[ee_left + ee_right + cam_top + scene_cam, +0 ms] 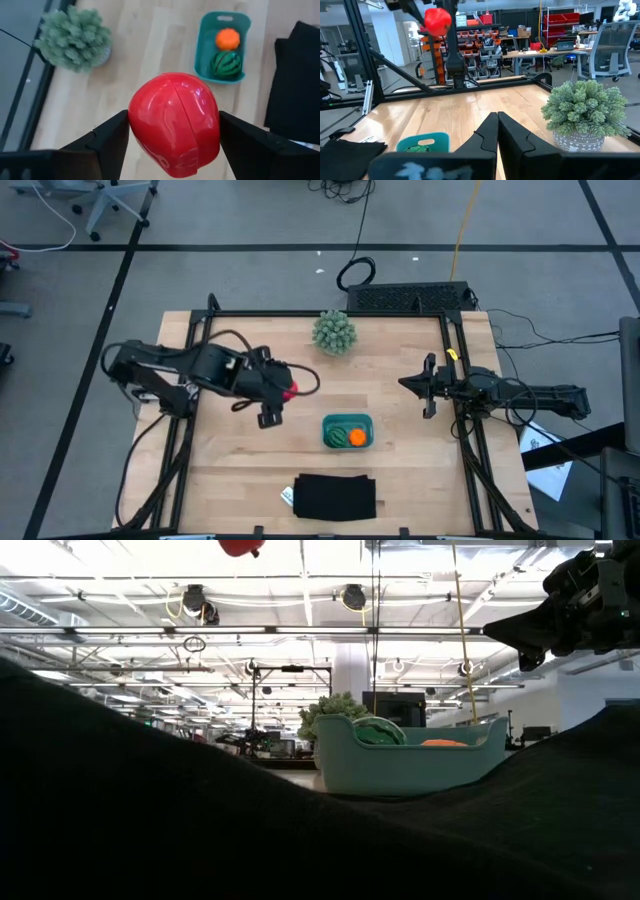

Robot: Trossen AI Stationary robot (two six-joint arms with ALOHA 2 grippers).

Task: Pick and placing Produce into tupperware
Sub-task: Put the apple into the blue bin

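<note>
Left gripper is clamping the red tomato between both fingers, carrying it in the air above the wooden table, off to the left of the teal container and not yet over it. Fingers are pressing on opposite sides of the ball at about its widest part, so the hold is looking centred.

Tomato is looking like glossy hard plastic with a seam down the middle: probably light and stiff, but slick and round, so it could squirt out if the grip drifts off the widest part. Gripping across the middle seems the right spot.

Container is sitting near the table's middle, already holding the orange ball and the striped green melon side by side. Little free room is showing inside, so the tomato may roll on release.

Right gripper is waiting at the table's right edge with fingers pressed together, holding nothing. Spiky potted plant is standing at the back, black cloth lying at the front.
</note>
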